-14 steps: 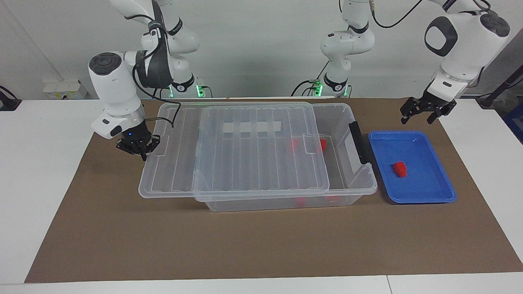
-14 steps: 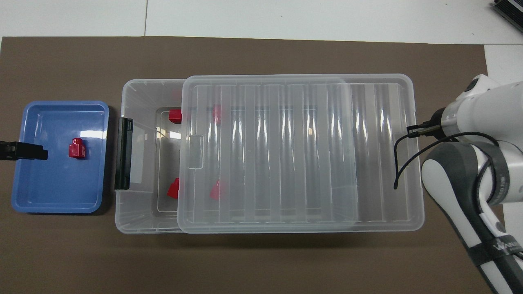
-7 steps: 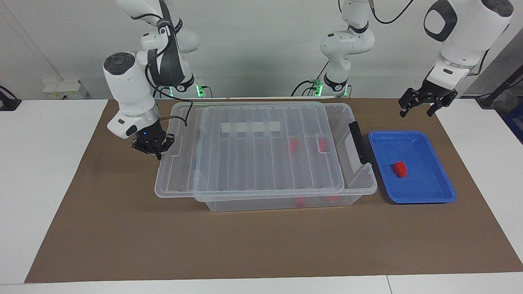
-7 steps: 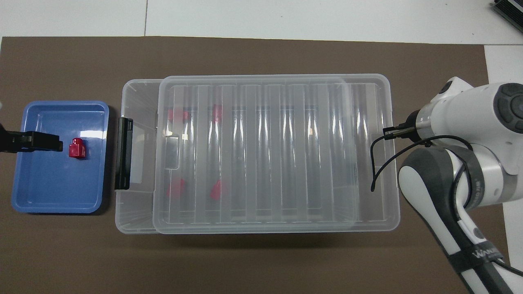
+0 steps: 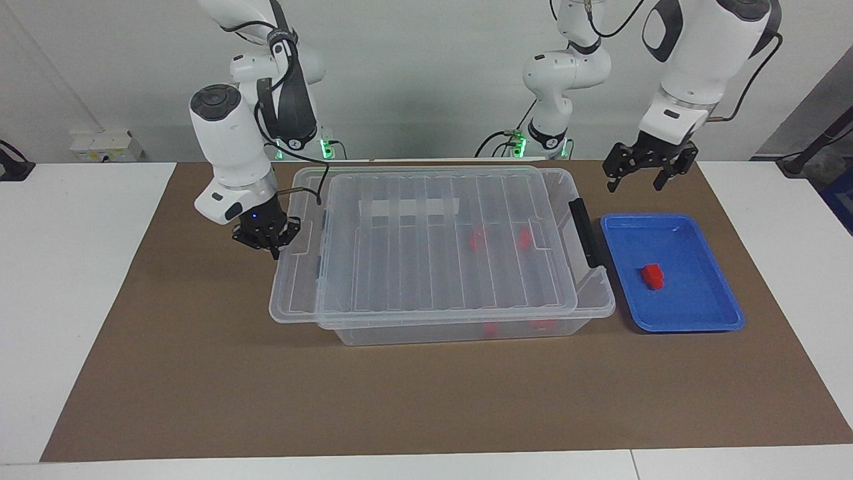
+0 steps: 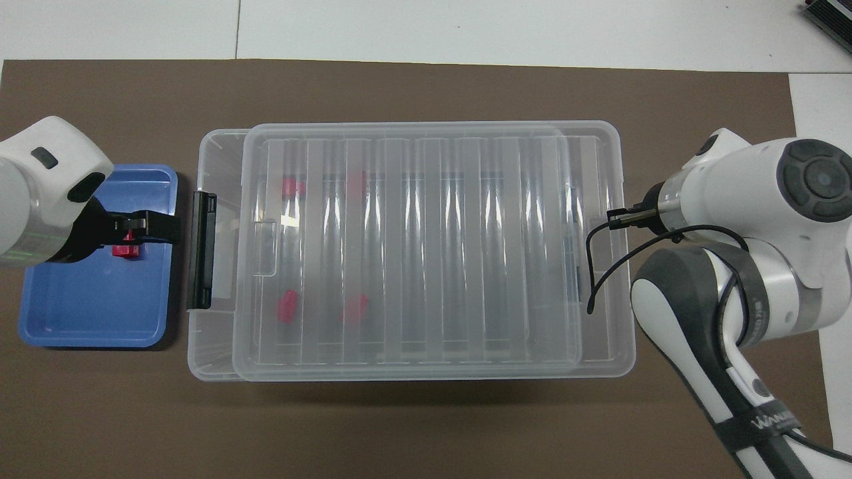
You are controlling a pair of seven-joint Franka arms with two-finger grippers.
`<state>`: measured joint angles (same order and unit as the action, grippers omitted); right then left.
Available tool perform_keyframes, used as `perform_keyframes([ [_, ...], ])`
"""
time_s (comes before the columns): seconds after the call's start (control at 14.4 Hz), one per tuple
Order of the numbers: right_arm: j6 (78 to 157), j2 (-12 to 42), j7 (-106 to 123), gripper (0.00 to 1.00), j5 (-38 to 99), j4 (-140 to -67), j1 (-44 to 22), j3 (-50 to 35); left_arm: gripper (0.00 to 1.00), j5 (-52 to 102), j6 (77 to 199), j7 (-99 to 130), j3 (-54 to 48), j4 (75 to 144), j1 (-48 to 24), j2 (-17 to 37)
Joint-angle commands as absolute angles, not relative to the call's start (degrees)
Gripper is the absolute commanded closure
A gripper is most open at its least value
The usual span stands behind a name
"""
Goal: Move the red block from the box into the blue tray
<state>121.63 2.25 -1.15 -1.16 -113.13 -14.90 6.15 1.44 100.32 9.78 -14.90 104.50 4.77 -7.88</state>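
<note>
One red block (image 5: 652, 276) is already lying in the blue tray (image 5: 706, 320), which is sitting just beside the handle end of the box (image 5: 466, 332), toward the left arm's end of the desk (image 5: 80, 280). By that showing the placing step looks done, and what seems left is closing the box: the clear lid (image 5: 426, 253) is resting on the box rim but is not yet square with it, overhanging at the end away from the black handle (image 5: 584, 233) and leaving a strip of the box uncovered next to the handle.

The right gripper (image 5: 265, 237) is sitting at the overhanging end of the lid with its fingertips pressed together, against the lid's edge; I judge it is pushing rather than pinching, though the contact itself is hard to make out. The left gripper (image 5: 645, 168) is hanging with its jaws spread and nothing in them, high up by the blue tray, beside the box's handle end.

Four more red blocks (image 6: 288, 307) are showing dimly through the ribbed lid. In the overhead view the left arm is covering most of the block in the tray.
</note>
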Motion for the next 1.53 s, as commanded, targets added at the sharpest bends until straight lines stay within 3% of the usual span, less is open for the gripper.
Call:
perform_keyframes([
  [0.0,122.8,2.2,-2.5,1.00,2.3,-113.7,-15.8,6.2,0.00,1.9,98.7,11.3,-14.5,104.9,2.7,-8.9],
  [0.21,122.7,2.2,-2.6,1.00,3.0,-113.7,-15.9,6.2,0.00,1.9,98.3,10.6,-0.7,105.7,-9.3,-7.5],
  [0.35,122.6,2.2,-2.8,1.00,3.0,-113.6,-15.9,5.6,0.00,1.9,97.3,9.6,1.7,105.3,-10.6,-7.1],
  [0.77,122.6,2.2,-3.0,1.00,5.8,-113.6,-15.9,5.4,0.00,1.8,95.3,13.1,-2.7,101.9,-6.8,-3.4],
  [1.46,122.4,2.2,-2.5,1.00,6.6,-113.6,-15.9,5.4,0.00,0.6,91.8,13.5,-8.3,100.0,-1.1,-4.6],
])
